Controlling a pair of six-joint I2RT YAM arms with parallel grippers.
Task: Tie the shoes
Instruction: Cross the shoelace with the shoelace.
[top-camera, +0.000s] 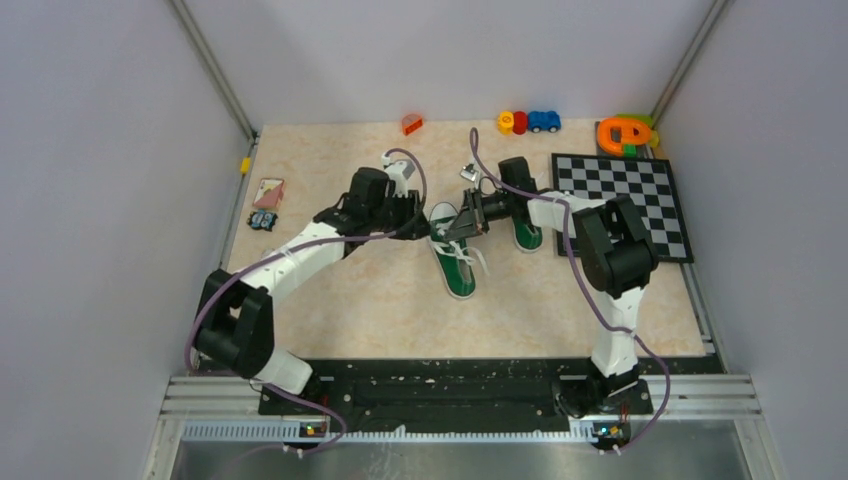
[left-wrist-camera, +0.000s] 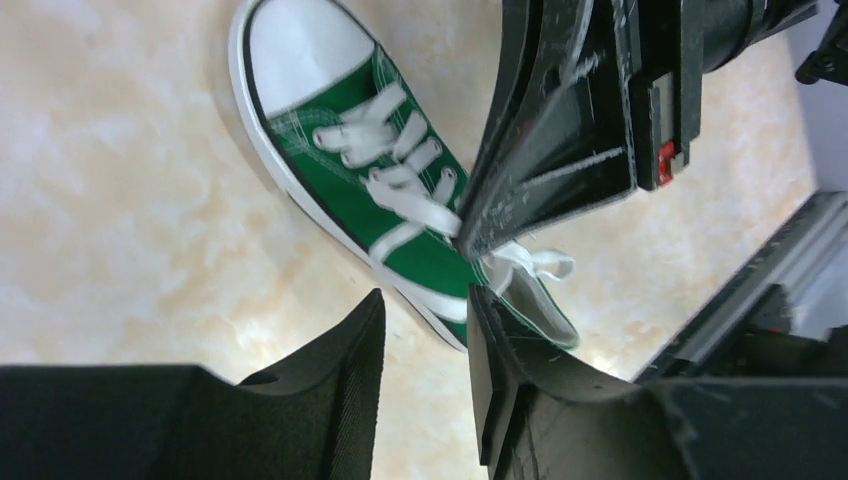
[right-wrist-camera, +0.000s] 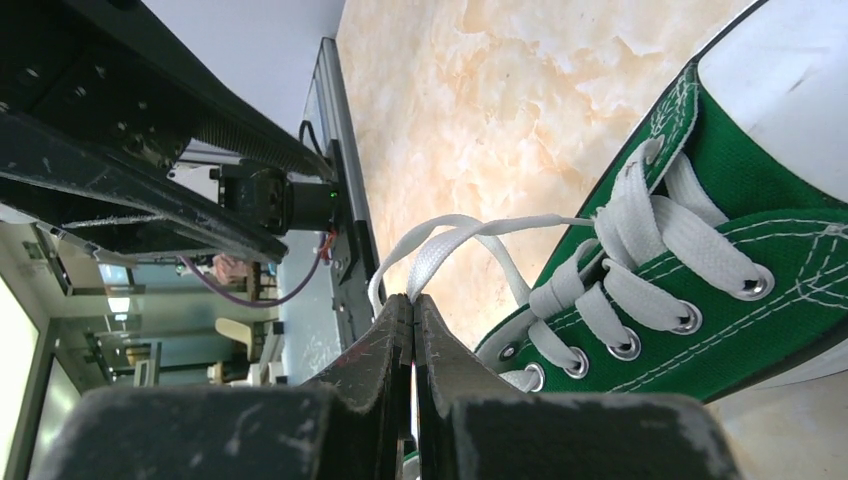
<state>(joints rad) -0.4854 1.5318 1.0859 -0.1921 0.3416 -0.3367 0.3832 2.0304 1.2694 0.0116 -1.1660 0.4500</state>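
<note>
Two green shoes with white toe caps and white laces lie mid-table: one shoe (top-camera: 457, 262) is between the grippers, and the other shoe (top-camera: 526, 236) lies partly under the right arm. My right gripper (right-wrist-camera: 413, 300) is shut on a loop of white lace (right-wrist-camera: 452, 234) pulled sideways off the near shoe (right-wrist-camera: 730, 270). In the left wrist view, the right gripper (left-wrist-camera: 467, 238) pinches that lace above the shoe (left-wrist-camera: 350, 180). My left gripper (left-wrist-camera: 428, 302) stands open beside the shoe, with the shoe's side and a loose lace showing between its fingers.
A checkerboard (top-camera: 622, 200) lies at the right, under the right arm's elbow. Small toys line the back edge: an orange piece (top-camera: 412, 124), a red, yellow and blue toy (top-camera: 528, 122), and an orange and green toy (top-camera: 626, 133). Small cards (top-camera: 267, 192) lie far left.
</note>
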